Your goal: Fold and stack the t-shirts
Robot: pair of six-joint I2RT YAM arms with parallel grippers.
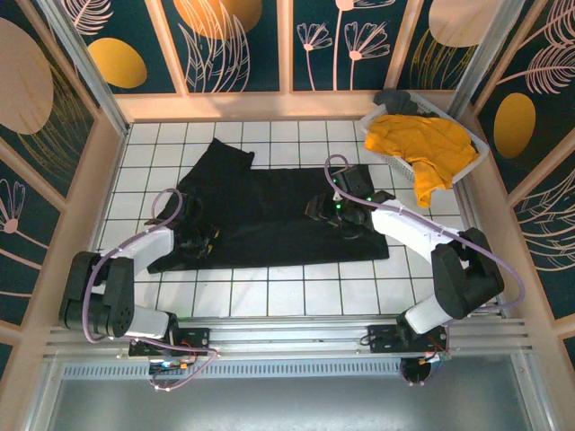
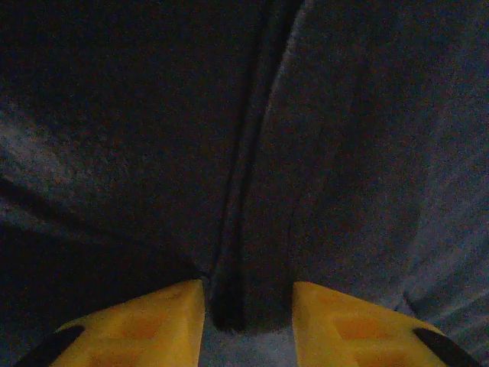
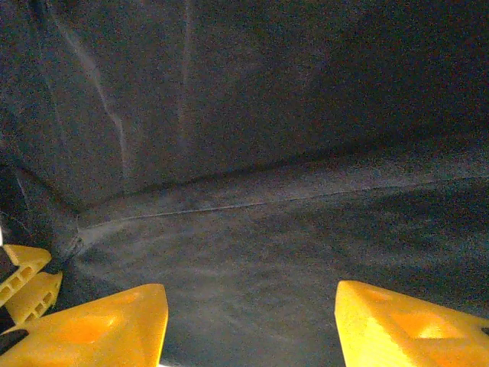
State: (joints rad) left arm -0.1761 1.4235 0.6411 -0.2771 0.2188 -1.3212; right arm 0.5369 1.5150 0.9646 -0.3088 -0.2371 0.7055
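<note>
While spread flat across white tiled table [image 1: 269, 292]: black t-shirt [image 1: 269, 211]. Left gripper [image 2: 248, 321] closing on raised fold of it, jaws narrow. Right gripper [image 3: 252, 325] hovering over cloth, jaws wide. Mustard-yellow t-shirt [image 1: 422, 144] heaped in white basket [image 1: 476, 157], far right corner.

You have 2 t-shirts, 1 black t-shirt [image 1: 269, 215] spread on the counter [image 1: 269, 296] and 1 mustard-yellow t-shirt [image 1: 422, 144] in 1 white basket [image 1: 479, 148], plus 2 arms.
</note>
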